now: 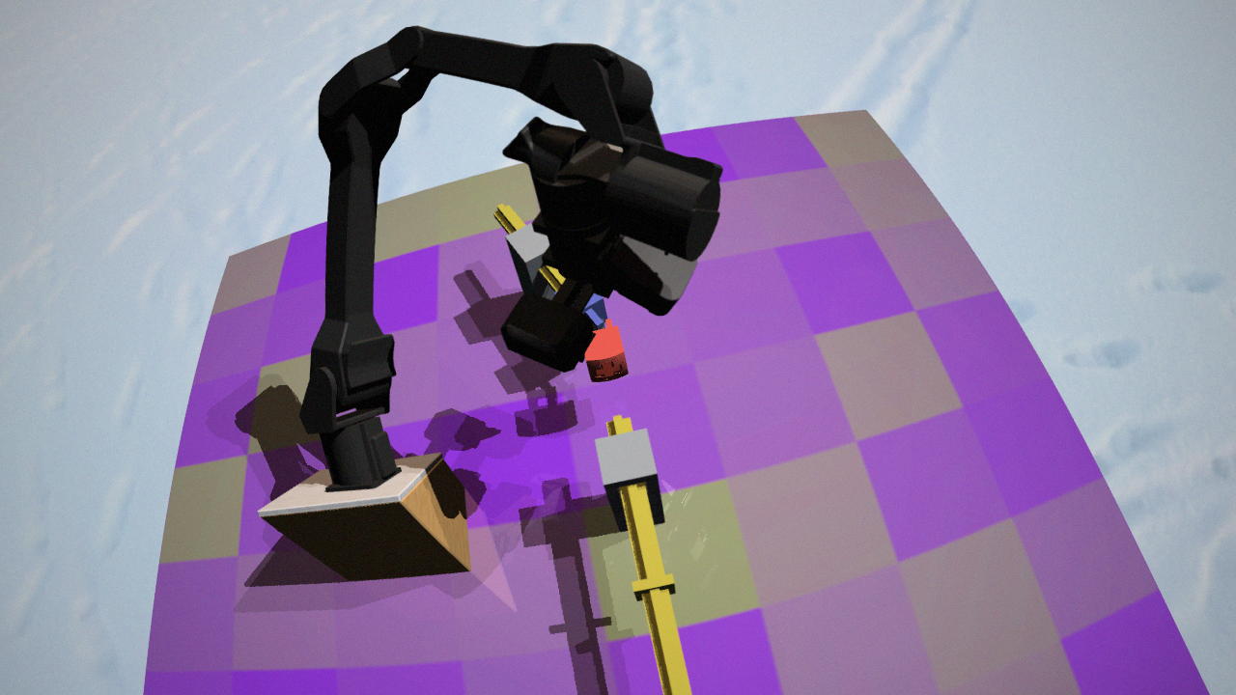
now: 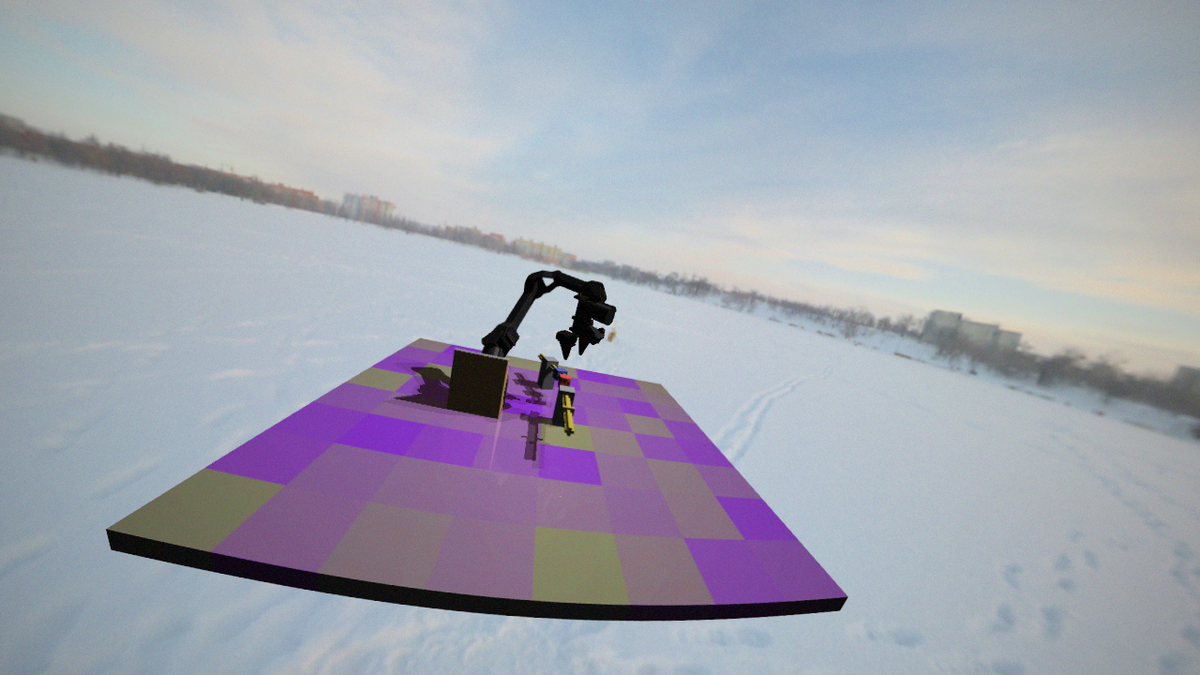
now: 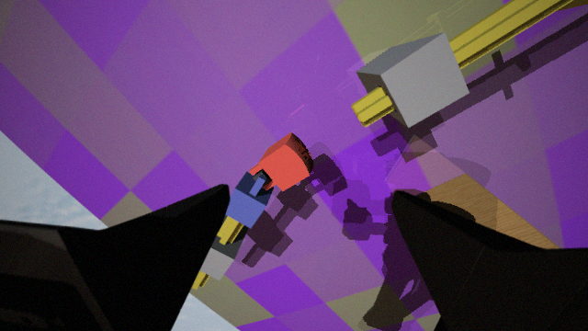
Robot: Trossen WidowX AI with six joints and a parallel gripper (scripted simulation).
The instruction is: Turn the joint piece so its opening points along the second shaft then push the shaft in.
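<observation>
Pincer wide open, gripping nothing. Red joint piece sits near centre in the wrist view, apart from the yellow sliding shaft, upper right. Risk: a low sideways pass could knock the joint off line; a slightly skewed opening could jam the shaft. Top view: arm hides part of the fixed shaft; sliding shaft's far end cut off. Opening's interior too dark to judge.

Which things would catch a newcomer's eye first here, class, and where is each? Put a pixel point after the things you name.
The black jointed robot arm [image 1: 352, 233] [image 2: 524, 308] arches high over the purple-and-olive checkered table [image 1: 777, 518] [image 2: 470, 537] [image 3: 207, 92]. Below its open black claw, the bright red square joint piece [image 1: 606, 346] [image 3: 286, 166] stands out, facing the long yellow ridged shaft [image 1: 643, 544] [image 2: 568, 415] [image 3: 501, 34] that runs through a grey block [image 1: 627, 455] [image 3: 424, 80].
</observation>
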